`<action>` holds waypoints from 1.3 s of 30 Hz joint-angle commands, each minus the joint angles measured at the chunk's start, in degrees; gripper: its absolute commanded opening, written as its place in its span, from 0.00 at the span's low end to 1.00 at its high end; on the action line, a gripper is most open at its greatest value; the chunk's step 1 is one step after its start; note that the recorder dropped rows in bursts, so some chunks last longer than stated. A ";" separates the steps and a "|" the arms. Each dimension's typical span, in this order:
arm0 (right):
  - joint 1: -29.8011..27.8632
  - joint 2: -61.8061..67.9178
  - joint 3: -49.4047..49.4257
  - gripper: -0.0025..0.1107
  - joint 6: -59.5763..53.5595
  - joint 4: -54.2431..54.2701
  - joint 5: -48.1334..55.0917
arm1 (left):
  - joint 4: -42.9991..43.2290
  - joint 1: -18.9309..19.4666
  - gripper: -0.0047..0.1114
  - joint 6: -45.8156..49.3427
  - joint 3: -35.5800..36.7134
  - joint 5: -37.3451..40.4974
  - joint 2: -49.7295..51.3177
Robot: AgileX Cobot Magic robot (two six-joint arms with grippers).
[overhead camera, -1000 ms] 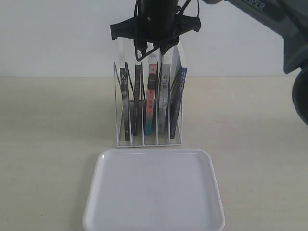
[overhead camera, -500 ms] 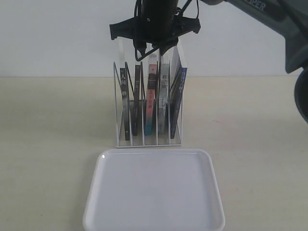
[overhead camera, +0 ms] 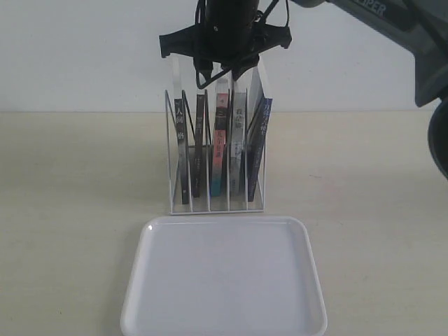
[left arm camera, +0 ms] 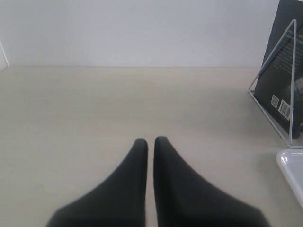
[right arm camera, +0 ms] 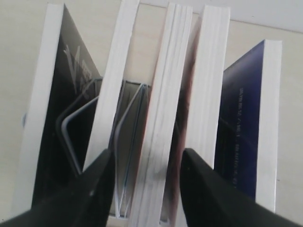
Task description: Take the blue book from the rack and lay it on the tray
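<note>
As the feeds reach me at the console, I list the stock as follows.

Worktop (overhead camera: 77, 182): pale, carries everything below.

Rack (overhead camera: 170, 154): white wire, upright toward the worktop's far edge. It has five slots with one book in each, spines turned to the near edge so they can be read.

Blue book (overhead camera: 259, 136): in the end slot nearest the worktop's right edge, leaning slightly on its wire. It is not lifted and nothing touches it.

Pink-and-teal book (overhead camera: 219, 147): middle slot, upright.

Tray (overhead camera: 224, 221): white and shallow, at the worktop's near edge just in front of the rack, with nothing on it. I judge it sits there so the book need only travel a short way from its slot.

Right gripper (overhead camera: 222, 72): hangs over the rack's top pointing down, since a book can leave its slot only upward. Its jaws are spread wide and grasp nothing. The right wrist view shows them bracketing the top edge of the middle book, not the blue one. I judge it must shift toward the right edge before closing, or it will draw out the wrong book.

Left gripper (left arm camera: 150, 142): jaws pressed together with nothing between them, low over bare worktop off the rack's left end. I take it to be parked clear of the work.
</note>
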 commanded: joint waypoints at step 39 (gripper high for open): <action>0.52 -0.28 0.36 0.39 0.80 -2.62 -2.23 | 0.07 0.01 0.08 -0.13 0.18 -0.44 -0.20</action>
